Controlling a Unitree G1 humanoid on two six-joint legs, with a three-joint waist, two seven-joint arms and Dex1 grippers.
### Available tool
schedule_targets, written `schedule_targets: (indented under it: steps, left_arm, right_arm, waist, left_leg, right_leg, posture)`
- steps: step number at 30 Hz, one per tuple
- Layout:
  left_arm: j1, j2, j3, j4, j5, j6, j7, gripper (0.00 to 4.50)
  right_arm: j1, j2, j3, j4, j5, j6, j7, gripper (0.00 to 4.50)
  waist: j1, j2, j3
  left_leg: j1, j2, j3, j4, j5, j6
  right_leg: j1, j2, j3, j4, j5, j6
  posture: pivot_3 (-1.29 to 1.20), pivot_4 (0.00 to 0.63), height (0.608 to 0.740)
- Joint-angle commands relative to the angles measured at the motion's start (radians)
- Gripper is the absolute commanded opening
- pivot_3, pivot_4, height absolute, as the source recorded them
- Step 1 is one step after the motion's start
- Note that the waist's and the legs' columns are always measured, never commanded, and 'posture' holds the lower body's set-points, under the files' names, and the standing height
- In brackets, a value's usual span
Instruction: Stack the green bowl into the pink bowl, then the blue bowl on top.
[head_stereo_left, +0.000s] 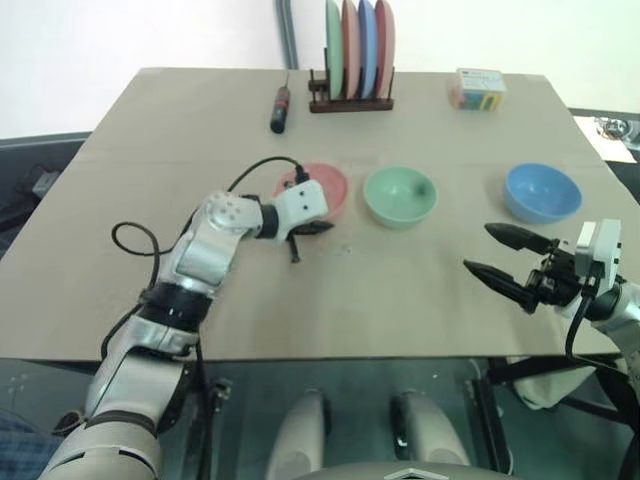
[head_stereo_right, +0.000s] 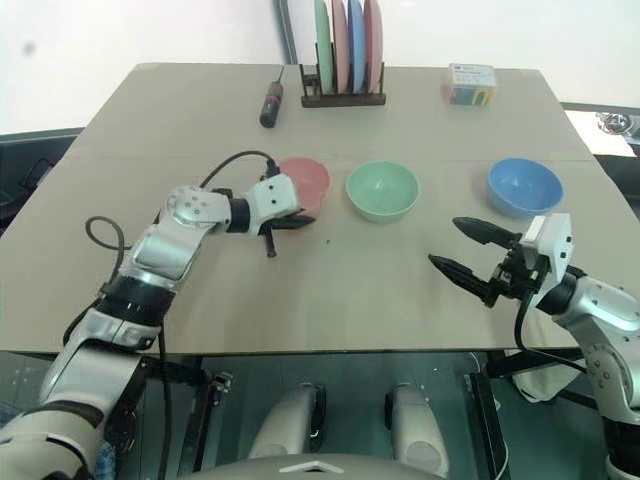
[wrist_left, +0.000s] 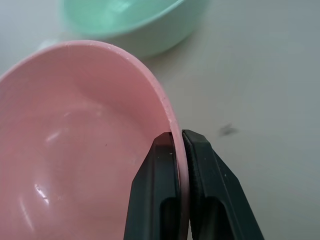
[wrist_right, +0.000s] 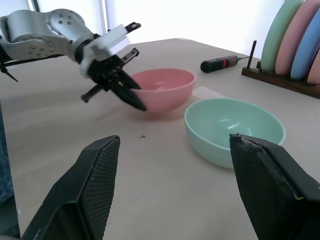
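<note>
The pink bowl (head_stereo_left: 328, 183) stands left of centre on the tan table, with the green bowl (head_stereo_left: 400, 196) close beside it on its right. They are apart. The blue bowl (head_stereo_left: 541, 192) sits alone farther right. My left gripper (wrist_left: 178, 136) is shut on the pink bowl's near rim, one finger inside and one outside. In the right wrist view the pink bowl (wrist_right: 162, 89) looks slightly tipped in that grip, next to the green bowl (wrist_right: 234, 129). My right gripper (head_stereo_left: 478, 247) hovers open over the table's front right, in front of the blue bowl, holding nothing.
A wooden rack of upright coloured plates (head_stereo_left: 352, 60) stands at the back centre. A black and red screwdriver (head_stereo_left: 281, 108) lies to its left and a small box (head_stereo_left: 477, 88) to its right. Bare tabletop (head_stereo_left: 400, 290) spreads in front of the bowls.
</note>
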Motion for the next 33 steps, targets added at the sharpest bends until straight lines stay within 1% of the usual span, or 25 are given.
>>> schedule_targets:
  steps: [1, 5, 8, 11, 12, 13, 14, 15, 19, 22, 24, 27, 29, 33]
  left_arm:
    - [0.033, 0.053, -0.014, -0.204, -0.069, 0.091, -0.108, 0.03]
    - [0.062, 0.084, -0.030, -0.290, -0.100, 0.128, -0.165, 0.03]
    - [0.080, 0.092, -0.038, -0.303, -0.097, 0.121, -0.173, 0.03]
    - [0.085, 0.093, -0.036, -0.285, -0.086, 0.092, -0.165, 1.14]
    - [0.084, 0.089, -0.030, -0.282, -0.090, 0.096, -0.157, 1.57]
    - [0.083, 0.084, -0.024, -0.281, -0.096, 0.102, -0.149, 2.19]
    - [0.082, 0.079, -0.018, -0.280, -0.101, 0.109, -0.141, 2.34]
    - [0.081, 0.077, -0.009, -0.280, -0.111, 0.118, -0.137, 2.78]
    - [0.095, 0.071, 0.068, -0.298, -0.206, 0.189, -0.124, 4.48]
    - [0.130, 0.067, 0.167, -0.347, -0.341, 0.273, -0.126, 4.48]
    - [0.179, 0.063, 0.234, -0.379, -0.403, 0.314, -0.092, 4.48]
    - [0.252, 0.042, 0.345, -0.415, -0.487, 0.374, -0.010, 4.48]
    - [0.298, 0.036, 0.407, -0.436, -0.529, 0.404, 0.035, 4.48]
    - [0.424, 0.034, 0.561, -0.524, -0.662, 0.466, 0.104, 4.48]
  right_arm:
    - [-0.002, -0.009, -0.020, -0.017, -0.002, -0.016, 0.001, 3.65]
    - [0.000, -0.009, -0.021, -0.023, -0.003, -0.012, -0.003, 3.65]
    - [0.004, -0.011, -0.024, -0.024, -0.005, -0.011, -0.001, 3.65]
    - [0.003, -0.013, -0.024, -0.023, -0.006, -0.009, 0.000, 3.65]
    - [0.002, -0.013, -0.024, -0.022, -0.007, -0.009, 0.000, 3.65]
    - [0.000, -0.013, -0.024, -0.021, -0.008, -0.009, 0.001, 3.65]
    - [-0.001, -0.013, -0.023, -0.020, -0.008, -0.008, 0.002, 3.65]
    - [-0.003, -0.014, -0.021, -0.019, -0.009, -0.007, 0.003, 3.65]
    - [-0.012, -0.040, -0.002, -0.021, -0.014, 0.026, 0.012, 3.65]
    - [-0.061, -0.079, 0.048, -0.019, -0.050, 0.069, 0.002, 3.65]
    - [-0.133, -0.114, 0.113, 0.011, -0.112, 0.099, -0.006, 3.65]
    - [-0.282, -0.181, 0.256, 0.086, -0.235, 0.175, 0.009, 3.65]
    - [-0.371, -0.179, 0.328, 0.140, -0.294, 0.166, 0.023, 3.65]
    - [-0.546, -0.119, 0.471, 0.297, -0.453, 0.086, 0.022, 3.65]
  waist:
    - [0.000, 0.000, 0.000]
    - [0.001, 0.000, 0.000]
    - [0.001, 0.000, 0.000]
    - [0.001, 0.000, 0.000]
    - [0.001, 0.000, 0.000]
    - [0.001, 0.000, 0.000]
    - [0.001, 0.000, 0.000]
    - [0.001, 0.000, 0.000]
    - [0.000, 0.000, 0.000]
    - [-0.006, 0.000, 0.000]
    - [-0.012, 0.001, 0.000]
    - [-0.018, 0.001, 0.000]
    - [-0.021, 0.001, 0.000]
    - [-0.024, 0.000, 0.000]
  left_leg:
    - [0.000, 0.000, 0.000, 0.000, 0.000, 0.000]
    - [0.001, 0.000, 0.000, 0.001, 0.000, 0.000]
    - [0.001, 0.000, 0.000, 0.001, 0.000, 0.000]
    - [0.001, 0.000, 0.000, 0.001, 0.000, 0.000]
    - [0.001, 0.000, 0.000, 0.001, 0.000, 0.000]
    - [0.001, 0.000, 0.000, 0.001, 0.000, 0.000]
    - [0.001, 0.000, 0.000, 0.001, 0.000, 0.000]
    - [0.001, 0.000, 0.000, 0.001, 0.000, 0.000]
    - [0.001, 0.000, 0.000, 0.001, 0.000, 0.000]
    - [0.001, 0.000, 0.001, 0.001, 0.000, 0.000]
    - [0.001, 0.001, 0.001, 0.001, 0.000, 0.000]
    - [0.002, 0.001, 0.001, 0.001, 0.000, 0.000]
    - [0.001, 0.001, 0.001, 0.002, 0.000, 0.000]
    - [0.001, 0.001, 0.000, 0.001, 0.000, 0.000]
  right_leg:
    - [0.000, 0.000, 0.000, 0.000, 0.000, 0.000]
    - [0.000, 0.000, 0.000, 0.001, -0.002, 0.003]
    - [0.000, 0.000, 0.000, 0.001, -0.002, 0.003]
    - [0.000, 0.000, 0.000, 0.001, -0.002, 0.003]
    - [0.000, 0.000, 0.000, 0.001, -0.002, 0.003]
    - [0.000, 0.000, 0.000, 0.001, -0.002, 0.003]
    - [0.000, 0.000, 0.000, 0.001, -0.002, 0.003]
    - [0.000, 0.000, 0.000, 0.001, -0.002, 0.003]
    - [0.000, 0.000, 0.000, 0.001, -0.002, 0.003]
    - [0.000, 0.000, 0.001, 0.001, -0.002, 0.003]
    - [0.000, 0.000, 0.001, 0.001, -0.002, 0.003]
    - [0.000, 0.000, 0.001, 0.001, -0.002, 0.003]
    - [0.000, 0.000, 0.000, 0.001, -0.002, 0.003]
    - [-0.001, 0.000, 0.000, 0.001, -0.002, 0.002]
  posture:
    - [0.00, 0.150, 0.740]
    - [0.00, 0.150, 0.740]
    - [0.00, 0.150, 0.740]
    - [0.00, 0.150, 0.740]
    - [0.00, 0.150, 0.740]
    - [0.00, 0.150, 0.740]
    - [0.00, 0.150, 0.740]
    - [0.00, 0.150, 0.740]
    - [0.00, 0.150, 0.740]
    - [0.00, 0.150, 0.740]
    - [0.00, 0.150, 0.740]
    - [0.00, 0.150, 0.740]
    - [0.00, 0.150, 0.740]
    - [0.00, 0.150, 0.740]
